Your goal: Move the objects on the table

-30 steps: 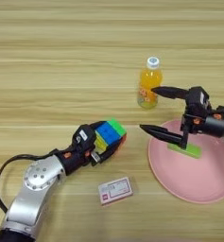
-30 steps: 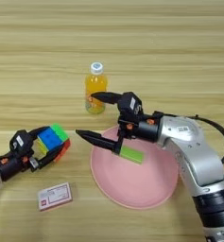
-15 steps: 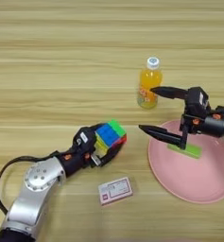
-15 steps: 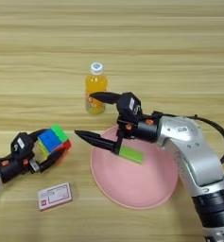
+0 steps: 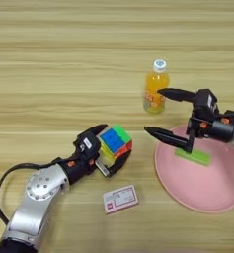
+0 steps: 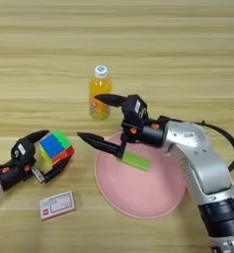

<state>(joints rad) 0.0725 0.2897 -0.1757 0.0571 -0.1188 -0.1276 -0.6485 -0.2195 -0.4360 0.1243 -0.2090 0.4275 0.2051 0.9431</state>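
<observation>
My left gripper point(image 5: 108, 148) is opening around the multicoloured puzzle cube point(image 5: 114, 142), which sits tilted between its two black fingers, left of centre. The flat green block point(image 5: 193, 156) lies on the pink plate point(image 5: 202, 192). My right gripper point(image 5: 152, 110) hangs wide open over the plate's left rim; its upper finger point(image 5: 175, 94) reaches in front of the orange-juice bottle point(image 5: 156, 86) and its lower finger point(image 5: 165, 137) points left, beside the block. The red-and-white card box point(image 5: 121, 199) lies flat on the table point(image 5: 64, 59), below the cube.
The bottle stands upright just behind the plate's left edge. A black cable point(image 5: 12, 173) loops beside my left forearm. Bare wood stretches across the far half and the left side of the table.
</observation>
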